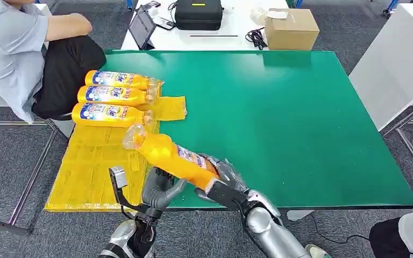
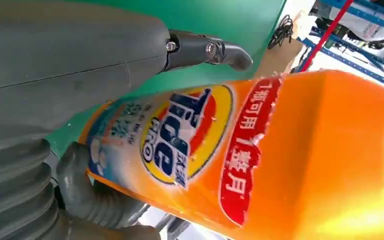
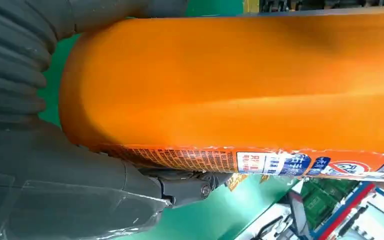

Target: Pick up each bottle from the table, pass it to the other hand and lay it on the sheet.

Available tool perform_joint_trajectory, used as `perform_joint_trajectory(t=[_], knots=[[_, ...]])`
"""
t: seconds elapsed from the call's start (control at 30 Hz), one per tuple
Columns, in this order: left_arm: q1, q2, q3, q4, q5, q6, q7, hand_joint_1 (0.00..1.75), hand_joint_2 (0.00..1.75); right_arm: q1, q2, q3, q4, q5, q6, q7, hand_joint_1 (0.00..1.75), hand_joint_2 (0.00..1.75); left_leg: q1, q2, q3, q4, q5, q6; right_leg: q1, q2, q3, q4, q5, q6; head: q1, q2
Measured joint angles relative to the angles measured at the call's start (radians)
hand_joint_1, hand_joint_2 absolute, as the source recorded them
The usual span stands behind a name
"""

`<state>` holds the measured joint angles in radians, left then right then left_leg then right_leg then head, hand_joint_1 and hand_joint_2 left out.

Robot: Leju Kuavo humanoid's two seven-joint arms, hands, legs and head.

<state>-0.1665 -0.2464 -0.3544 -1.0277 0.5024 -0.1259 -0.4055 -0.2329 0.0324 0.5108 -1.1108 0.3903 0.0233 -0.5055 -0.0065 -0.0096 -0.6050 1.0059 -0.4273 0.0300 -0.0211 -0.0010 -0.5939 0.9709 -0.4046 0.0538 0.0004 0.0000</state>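
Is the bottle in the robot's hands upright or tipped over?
Tipped: the orange bottle slants with its clear cap up toward the yellow sheet, base gripped by the right hand.

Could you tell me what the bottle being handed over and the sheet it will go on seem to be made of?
Bottle: probably glossy orange plastic, judging by its bright highlights, with a printed label. Sheet: likely thin yellow plastic film; it looks creased and shiny.

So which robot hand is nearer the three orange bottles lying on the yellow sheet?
Left. The left robot hand sits below them by the sheet; the right robot hand grips the held bottle's base, farther right.
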Motion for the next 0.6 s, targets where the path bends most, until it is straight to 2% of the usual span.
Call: perform_joint_trajectory(t=[0.6], knots=[[-0.030,-0.003,-0.026,-0.014,-0.011,0.038,-0.021,0.00,1.75,-0.014,0.012,0.048,0.040,0.026,-0.020,0.000,1.75,1.75,0.000,0.000,0.000,0.000,0.000,0.000,0.000,0.000,0.000,0.000,0.000,0.000,0.000,0.000]])
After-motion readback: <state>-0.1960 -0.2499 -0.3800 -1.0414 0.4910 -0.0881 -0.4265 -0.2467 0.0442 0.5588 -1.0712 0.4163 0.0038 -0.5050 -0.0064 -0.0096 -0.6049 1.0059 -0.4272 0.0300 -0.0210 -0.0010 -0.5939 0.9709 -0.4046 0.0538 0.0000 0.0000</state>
